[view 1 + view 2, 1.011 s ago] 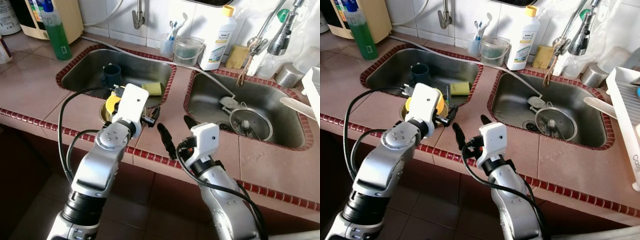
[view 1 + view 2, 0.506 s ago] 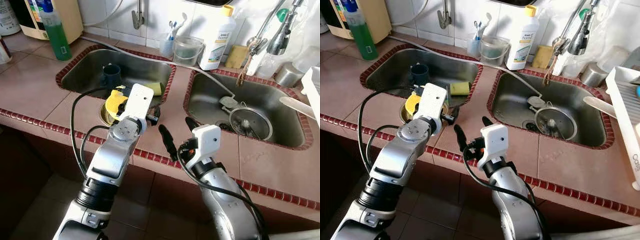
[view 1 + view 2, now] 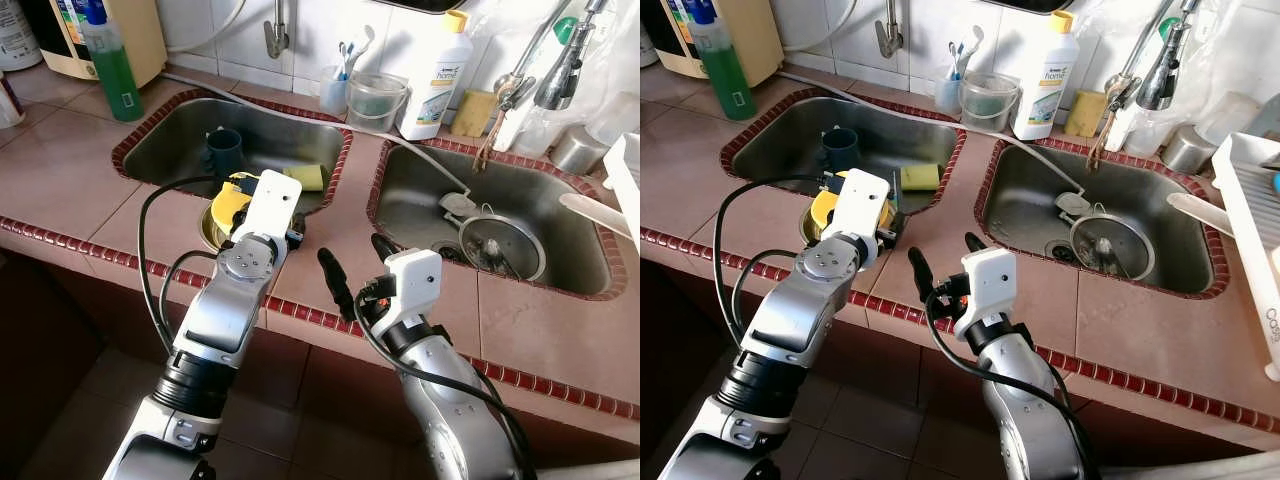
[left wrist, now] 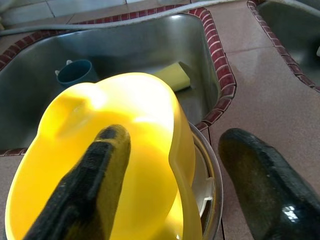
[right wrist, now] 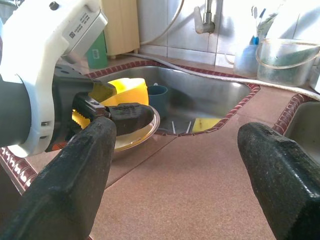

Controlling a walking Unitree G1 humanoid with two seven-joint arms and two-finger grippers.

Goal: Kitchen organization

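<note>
- The landmark here was the left sink basin [image 3: 190, 145], set into the tiled desk [image 3: 60, 170].
- The yellow bowl [image 4: 125, 135] sat tilted in a shallow metal dish [image 4: 212, 187] on the desk, just at the basin's near rim.
- The left end effector [image 4: 172, 172] straddled the bowl's rim, one black finger [image 4: 95, 175] inside the bowl, the other outside it over the desk; the jaws stood fairly wide and had not yet pinched the rim.
- Compared with a second earlier, the left wrist had only turned and shifted a little; the gripper had already been at the bowl's rim.
- I judged that this put the task at the grasping step: the bowl was lined up for a pinch but not yet held.
- The right end effector [image 3: 352, 262] hovered over the desk's front edge, beside the basin's near right corner, its fingers spread wide and empty; it had barely shifted.
- Inside the basin lay a dark blue cup [image 3: 224, 150] toward the back and a yellow-green sponge [image 3: 308, 177] against the right wall, both untouched.
- A green soap bottle [image 3: 112, 65] stood on the desk behind the basin's left corner.
</note>
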